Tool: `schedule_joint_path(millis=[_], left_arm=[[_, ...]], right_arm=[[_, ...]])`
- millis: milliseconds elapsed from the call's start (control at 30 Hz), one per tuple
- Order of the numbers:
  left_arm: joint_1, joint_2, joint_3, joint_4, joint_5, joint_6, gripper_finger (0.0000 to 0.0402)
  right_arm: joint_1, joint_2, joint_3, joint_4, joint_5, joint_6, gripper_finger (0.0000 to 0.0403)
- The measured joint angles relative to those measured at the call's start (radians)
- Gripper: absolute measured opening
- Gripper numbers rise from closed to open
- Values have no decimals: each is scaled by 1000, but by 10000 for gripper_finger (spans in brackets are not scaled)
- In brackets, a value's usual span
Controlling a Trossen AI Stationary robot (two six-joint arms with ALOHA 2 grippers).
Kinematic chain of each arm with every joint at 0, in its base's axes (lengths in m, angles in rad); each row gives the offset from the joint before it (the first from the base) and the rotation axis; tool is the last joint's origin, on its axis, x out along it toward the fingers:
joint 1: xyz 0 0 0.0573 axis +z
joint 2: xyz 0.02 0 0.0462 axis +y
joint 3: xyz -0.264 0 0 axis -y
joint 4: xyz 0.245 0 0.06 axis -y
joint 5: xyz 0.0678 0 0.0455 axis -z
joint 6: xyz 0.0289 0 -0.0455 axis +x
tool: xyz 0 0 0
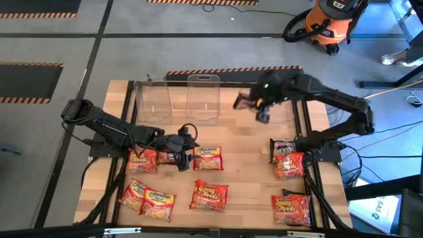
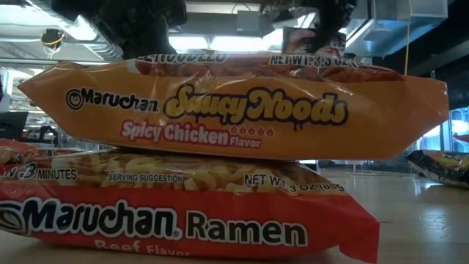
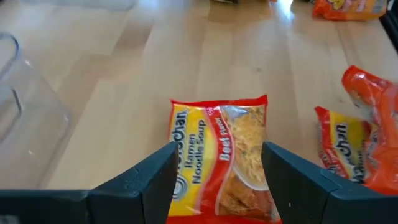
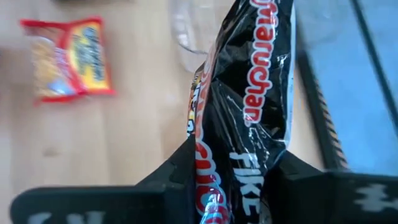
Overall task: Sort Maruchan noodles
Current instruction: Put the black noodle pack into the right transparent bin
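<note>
Maruchan noodle packets lie scattered on the wooden table (image 1: 244,142). My left gripper (image 3: 217,155) hovers open, slanting down over a red-and-yellow beef ramen packet (image 3: 221,155) that lies flat on the table (image 1: 208,158); its fingers stand on either side of the packet without touching it. My right gripper (image 1: 261,109) is up over the table's far side, near the clear bins, shut on a black Maruchan packet (image 4: 249,106). In the low view, an orange Saucy Noods packet (image 2: 234,110) rests on a red ramen packet (image 2: 183,213). My right gripper pinches the black packet between its two fingers, and the plastic is crumpled where they meet (image 4: 239,177). The fingers slant downward. The packet is lifted clear of the table and sticks out beyond the fingertips (image 1: 242,100); which end is held is hidden by the gripper.
Three clear plastic bins (image 1: 152,102) (image 1: 203,98) stand along the far edge. More packets lie at the near left (image 1: 145,198), near middle (image 1: 209,195) and right (image 1: 289,165) (image 1: 292,208). An orange shop vacuum (image 1: 330,23) stands on the floor beyond the table.
</note>
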Motion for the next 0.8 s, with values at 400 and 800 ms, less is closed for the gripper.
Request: schedule_joint_path(millis=[400,800], left_arm=[[79,0,0,71,211,207,224],[149,1,0,65,292,208,224]], right_arm=[[-372,9,0,-69,-16,-309,92],[-553,146,-8,-101,44,-402,94]])
